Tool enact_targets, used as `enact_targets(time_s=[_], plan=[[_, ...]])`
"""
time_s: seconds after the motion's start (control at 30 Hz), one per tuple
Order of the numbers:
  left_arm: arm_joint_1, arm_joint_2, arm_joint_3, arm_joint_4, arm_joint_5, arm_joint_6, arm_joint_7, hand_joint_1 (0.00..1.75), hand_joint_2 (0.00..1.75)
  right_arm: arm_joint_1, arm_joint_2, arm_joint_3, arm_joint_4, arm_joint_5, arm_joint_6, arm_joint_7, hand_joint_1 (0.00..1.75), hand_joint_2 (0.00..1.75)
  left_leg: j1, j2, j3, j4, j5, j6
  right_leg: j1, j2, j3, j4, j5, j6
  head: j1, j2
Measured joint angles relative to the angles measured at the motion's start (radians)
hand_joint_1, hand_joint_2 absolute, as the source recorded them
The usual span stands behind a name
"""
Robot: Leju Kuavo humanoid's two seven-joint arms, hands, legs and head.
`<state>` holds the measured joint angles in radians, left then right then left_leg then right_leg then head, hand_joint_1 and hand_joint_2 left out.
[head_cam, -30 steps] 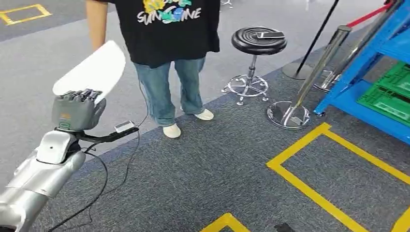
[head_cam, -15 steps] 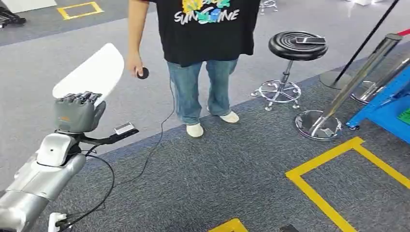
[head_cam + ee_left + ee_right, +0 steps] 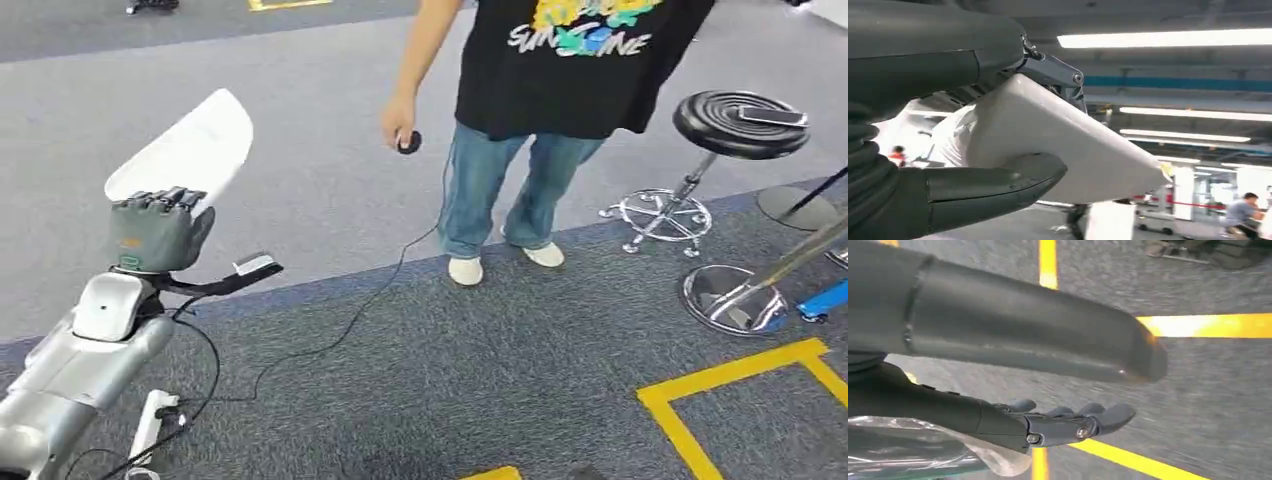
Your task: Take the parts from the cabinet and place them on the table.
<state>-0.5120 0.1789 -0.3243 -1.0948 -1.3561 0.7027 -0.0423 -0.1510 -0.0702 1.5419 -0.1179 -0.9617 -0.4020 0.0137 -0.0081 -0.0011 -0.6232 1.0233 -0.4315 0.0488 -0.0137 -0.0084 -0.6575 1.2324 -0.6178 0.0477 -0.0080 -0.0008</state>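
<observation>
A flat white part (image 3: 185, 150) with a rounded end stands tilted up at the left of the head view. My left hand (image 3: 158, 228) grips its lower edge, arm raised in front of me. In the left wrist view the same white part (image 3: 1063, 145) lies between the thick thumb and the dark fingers of my left hand (image 3: 993, 185). My right hand (image 3: 1048, 425) hangs over grey carpet with its fingers stretched out and nothing in them.
A person (image 3: 560, 100) stands ahead on the floor, holding a small black device (image 3: 408, 143) on a cable. A black stool (image 3: 738, 125) and a chrome post base (image 3: 735, 300) stand to the right. Yellow floor tape (image 3: 740, 375) marks the carpet.
The whole picture has shifted to the right, so the camera has turned left. The blue rack has almost left the picture. My left hand keeps the white part in the same place.
</observation>
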Motion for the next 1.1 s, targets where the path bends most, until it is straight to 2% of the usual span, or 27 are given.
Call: enact_targets(time_s=[0.03, 0.07, 0.1, 0.17, 0.2, 0.23, 0.27, 0.3, 0.37, 0.4, 0.43, 0.47, 0.5, 0.53, 0.57, 0.6, 0.63, 0.7, 0.73, 0.77, 0.8, 0.83, 1.0, 1.1], plan=[[0.003, -0.002, 0.0, 0.0, 0.0, 0.0, 0.0, 1.75, 1.75, 0.002, 0.0, 0.0, 0.0, 0.0, 0.0, 0.001, 0.0, 0.0, -0.002, -0.015, 0.0, 0.0, -0.001, 0.002, 0.001, 0.006, -0.043, 0.073, -0.02, 0.0, 0.001, 0.0], [0.006, -0.002, 0.0, 0.0, 0.0, 0.0, 0.0, 1.75, 1.75, 0.005, 0.0, 0.0, 0.0, -0.002, 0.0, 0.002, 0.0, 0.0, -0.003, -0.03, 0.001, 0.0, -0.001, 0.002, 0.002, 0.007, -0.068, 0.103, -0.014, -0.001, 0.0, 0.0], [0.007, -0.002, -0.001, 0.0, 0.0, 0.0, 0.0, 1.75, 1.75, 0.008, 0.0, 0.0, 0.0, -0.002, 0.0, 0.002, 0.0, 0.0, -0.003, -0.045, 0.002, 0.001, -0.001, 0.002, 0.003, 0.008, -0.069, 0.086, 0.014, -0.004, 0.001, 0.0], [0.008, -0.002, -0.001, 0.0, -0.001, 0.0, 0.0, 1.75, 1.75, 0.007, 0.0, 0.0, 0.0, -0.001, 0.0, 0.002, 0.0, 0.0, -0.003, -0.073, 0.004, 0.003, -0.001, 0.001, 0.004, 0.021, -0.014, -0.064, 0.114, -0.012, 0.001, 0.0], [0.007, -0.003, -0.001, 0.0, -0.001, 0.0, 0.0, 1.75, 1.75, 0.007, 0.0, 0.0, 0.0, 0.0, 0.0, 0.001, 0.0, 0.0, -0.002, -0.086, 0.005, 0.004, -0.002, 0.0, 0.003, 0.049, 0.027, -0.16, 0.161, -0.016, 0.001, 0.0], [0.007, -0.004, -0.001, 0.0, -0.001, 0.0, 0.0, 1.75, 1.75, 0.006, -0.002, 0.0, 0.001, -0.001, 0.0, 0.002, 0.0, 0.0, -0.006, -0.093, 0.002, 0.006, -0.004, -0.005, 0.0, 0.088, 0.044, -0.194, 0.149, -0.022, -0.001, 0.0], [0.006, -0.004, -0.001, 0.0, -0.001, 0.0, 0.0, 1.75, 1.75, 0.006, -0.002, 0.0, 0.002, 0.0, 0.0, 0.001, 0.0, 0.0, -0.002, -0.103, -0.003, 0.01, -0.003, -0.01, -0.003, 0.079, 0.058, -0.213, 0.148, -0.019, -0.002, 0.0], [0.007, -0.003, -0.001, 0.001, -0.001, -0.001, 0.0, 1.75, 1.75, 0.006, -0.002, 0.0, 0.001, -0.001, 0.0, 0.001, 0.0, 0.0, 0.003, -0.108, -0.005, 0.007, 0.0, -0.017, 0.004, 0.075, 0.059, -0.212, 0.148, -0.021, 0.0, 0.0], [0.009, 0.002, 0.0, 0.001, 0.0, -0.002, 0.002, 1.75, 1.75, 0.003, -0.002, 0.0, 0.002, -0.011, 0.001, -0.002, 0.0, 0.0, 0.005, -0.126, -0.006, 0.003, 0.002, -0.031, 0.004, 0.06, 0.066, -0.217, 0.151, -0.032, 0.0, 0.0], [0.012, 0.002, 0.0, 0.001, 0.001, -0.003, 0.003, 1.75, 1.75, 0.003, -0.002, 0.0, 0.002, -0.011, 0.001, -0.005, 0.0, 0.0, 0.005, -0.1, -0.008, 0.015, -0.008, -0.034, -0.002, 0.05, 0.074, -0.229, 0.157, -0.04, 0.002, 0.0], [0.01, 0.003, -0.001, 0.001, 0.0, -0.003, 0.003, 1.75, 1.75, 0.003, -0.002, 0.0, 0.002, -0.011, 0.001, -0.007, 0.0, 0.0, 0.001, -0.057, -0.021, 0.045, -0.032, -0.039, -0.002, 0.046, 0.079, -0.233, 0.157, -0.045, -0.005, 0.0], [0.008, 0.003, 0.0, 0.001, 0.001, -0.003, 0.004, 1.75, 1.75, 0.004, -0.002, 0.0, 0.002, -0.011, 0.001, -0.008, 0.0, 0.0, 0.004, -0.034, -0.048, 0.107, -0.067, -0.045, -0.001, 0.04, 0.081, -0.234, 0.157, -0.046, -0.004, 0.0], [0.009, 0.003, -0.001, 0.001, 0.002, -0.003, 0.005, 1.75, 1.75, 0.007, -0.002, 0.0, 0.002, -0.011, 0.001, -0.008, 0.0, 0.0, 0.008, -0.022, -0.089, 0.195, -0.107, -0.051, 0.0, 0.035, 0.082, -0.234, 0.155, -0.048, -0.006, 0.0], [0.012, 0.002, -0.001, 0.001, 0.002, -0.003, 0.005, 1.75, 1.75, 0.009, -0.002, 0.0, 0.002, -0.012, 0.001, -0.008, 0.0, 0.0, 0.013, -0.017, -0.126, 0.27, -0.135, -0.056, 0.0, 0.029, 0.082, -0.234, 0.154, -0.048, -0.005, 0.0], [0.014, 0.002, -0.001, 0.001, 0.002, -0.004, 0.005, 1.75, 1.75, 0.011, -0.002, 0.0, 0.002, -0.013, 0.001, -0.008, 0.0, 0.0, 0.018, -0.016, -0.146, 0.309, -0.141, -0.06, 0.0, 0.022, 0.082, -0.233, 0.153, -0.047, -0.005, 0.0], [0.016, 0.003, -0.001, 0.001, 0.002, -0.004, 0.005, 1.75, 1.75, 0.013, -0.002, 0.0, 0.002, -0.014, 0.001, -0.008, 0.0, 0.0, 0.023, -0.016, -0.141, 0.299, -0.124, -0.064, -0.001, 0.019, 0.083, -0.233, 0.152, -0.046, -0.005, 0.0], [0.016, 0.003, -0.001, 0.001, 0.002, -0.004, 0.005, 1.75, 1.75, 0.013, -0.002, 0.0, 0.002, -0.014, 0.001, -0.008, 0.0, 0.0, 0.028, -0.014, -0.118, 0.249, -0.089, -0.066, -0.001, 0.015, 0.084, -0.232, 0.15, -0.043, -0.005, 0.0], [0.015, 0.003, -0.001, 0.001, 0.002, -0.004, 0.005, 1.75, 1.75, 0.012, -0.002, 0.0, 0.002, -0.013, 0.001, -0.008, 0.0, 0.0, 0.032, -0.008, -0.023, 0.067, -0.001, -0.067, -0.002, 0.009, 0.092, -0.231, 0.144, -0.035, -0.006, 0.0], [0.015, 0.003, -0.001, 0.001, 0.002, -0.004, 0.005, 1.75, 1.75, 0.012, -0.002, 0.0, 0.002, -0.012, 0.001, -0.008, 0.0, 0.0, 0.029, 0.0, 0.007, 0.017, -0.009, -0.066, 0.001, 0.008, 0.093, -0.231, 0.141, -0.029, -0.004, 0.0], [0.013, 0.002, -0.001, 0.001, 0.001, -0.004, 0.005, 1.75, 1.75, 0.01, -0.002, 0.0, 0.002, -0.012, 0.001, -0.008, 0.0, 0.0, 0.024, -0.004, 0.01, -0.001, -0.012, -0.057, 0.004, 0.007, 0.088, -0.226, 0.138, -0.022, -0.005, 0.0], [0.015, 0.002, -0.001, 0.001, 0.002, -0.005, 0.006, 1.75, 1.75, 0.01, -0.002, 0.0, 0.003, -0.012, 0.001, -0.008, 0.0, 0.0, 0.025, -0.004, 0.009, -0.005, -0.006, -0.056, 0.004, 0.006, 0.087, -0.223, 0.136, -0.024, -0.001, 0.0], [0.015, 0.002, -0.002, 0.001, 0.002, -0.005, 0.006, 1.75, 1.75, 0.011, -0.003, 0.0, 0.003, -0.012, 0.001, -0.008, 0.0, 0.0, 0.024, -0.004, 0.009, -0.003, -0.008, -0.055, 0.003, 0.006, 0.087, -0.227, 0.137, -0.033, -0.001, 0.0], [0.013, 0.002, -0.002, 0.001, 0.002, -0.006, 0.006, 1.75, 1.75, 0.01, -0.003, 0.0, 0.003, -0.011, 0.002, -0.007, 0.0, 0.0, 0.017, -0.005, 0.008, -0.003, -0.01, -0.041, -0.002, 0.004, 0.094, -0.239, 0.142, -0.025, -0.001, 0.0], [0.013, 0.002, -0.003, 0.002, 0.002, -0.01, 0.006, 1.75, 1.75, 0.011, -0.003, 0.0, 0.003, -0.008, 0.005, -0.005, 0.0, 0.0, 0.016, -0.005, 0.008, -0.003, -0.011, -0.038, -0.003, 0.004, 0.097, -0.245, 0.145, -0.016, -0.001, 0.0]])
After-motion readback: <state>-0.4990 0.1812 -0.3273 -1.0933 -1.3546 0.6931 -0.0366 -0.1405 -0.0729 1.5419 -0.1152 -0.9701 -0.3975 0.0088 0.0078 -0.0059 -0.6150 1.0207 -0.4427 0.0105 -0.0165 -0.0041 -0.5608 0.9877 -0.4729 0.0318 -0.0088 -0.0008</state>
